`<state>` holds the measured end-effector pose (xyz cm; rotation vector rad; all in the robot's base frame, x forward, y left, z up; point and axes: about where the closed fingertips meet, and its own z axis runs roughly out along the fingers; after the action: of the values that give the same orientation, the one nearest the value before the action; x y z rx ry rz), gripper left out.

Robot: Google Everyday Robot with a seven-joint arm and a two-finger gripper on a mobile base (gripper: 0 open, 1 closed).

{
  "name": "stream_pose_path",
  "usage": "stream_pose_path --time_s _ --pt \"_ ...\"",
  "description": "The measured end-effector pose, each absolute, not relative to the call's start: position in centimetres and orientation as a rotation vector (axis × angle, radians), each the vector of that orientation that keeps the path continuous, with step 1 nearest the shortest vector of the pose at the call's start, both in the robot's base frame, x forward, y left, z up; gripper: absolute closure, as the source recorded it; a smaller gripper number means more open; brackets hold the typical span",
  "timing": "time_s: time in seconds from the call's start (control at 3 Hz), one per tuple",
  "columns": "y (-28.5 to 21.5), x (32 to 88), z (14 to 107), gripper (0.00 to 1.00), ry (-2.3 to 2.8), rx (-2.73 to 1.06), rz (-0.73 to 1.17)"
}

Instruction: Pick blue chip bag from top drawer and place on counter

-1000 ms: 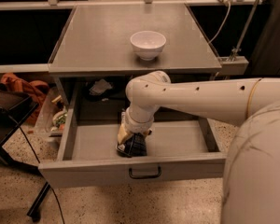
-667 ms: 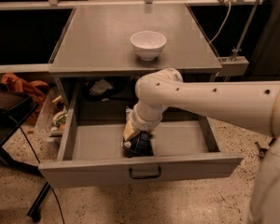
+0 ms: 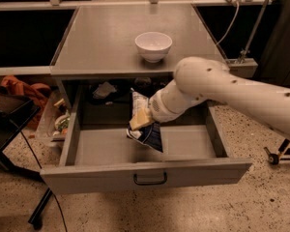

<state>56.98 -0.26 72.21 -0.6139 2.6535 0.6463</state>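
The gripper [image 3: 139, 119] sits inside the open top drawer [image 3: 135, 172], a little left of its middle, its tan fingers [image 3: 142, 116] clamped on the blue chip bag [image 3: 152, 136]. The bag hangs tilted in that grip. Its silvery-white upper end pokes up toward the dark recess under the counter, and its dark blue lower end points down at the drawer floor. Whether that lower corner touches the floor cannot be told. The white arm [image 3: 217, 86] reaches in from the right, passing over the drawer's right wall with its rounded joint just below the counter's front edge. The drawer is pulled well out, and its flat front panel carries a small dark bar handle [image 3: 150, 179] at the centre. At the back left of the drawer, well apart from the bag, lies a crumpled whitish paper scrap [image 3: 104, 89]. Above, the counter [image 3: 101, 37] holds a white bowl [image 3: 153, 46], upright near the front edge and right of centre. To the left of the cabinet, an orange cloth [image 3: 20, 87] lies beside a black stand [image 3: 7, 114] on the speckled floor [image 3: 261, 202].
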Motion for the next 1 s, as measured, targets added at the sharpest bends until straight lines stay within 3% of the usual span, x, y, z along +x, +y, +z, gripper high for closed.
stream_pose_path --time_s 0.33,0.67,1.0 --pt "0.5 56.7 77.5 1.0 2.501 -0.697 0.873" --pt "2.7 56.8 82.8 1.0 2.315 -0.942 0.965" --pt "5.8 57.7 86.4 1.0 2.132 -1.214 0.898"
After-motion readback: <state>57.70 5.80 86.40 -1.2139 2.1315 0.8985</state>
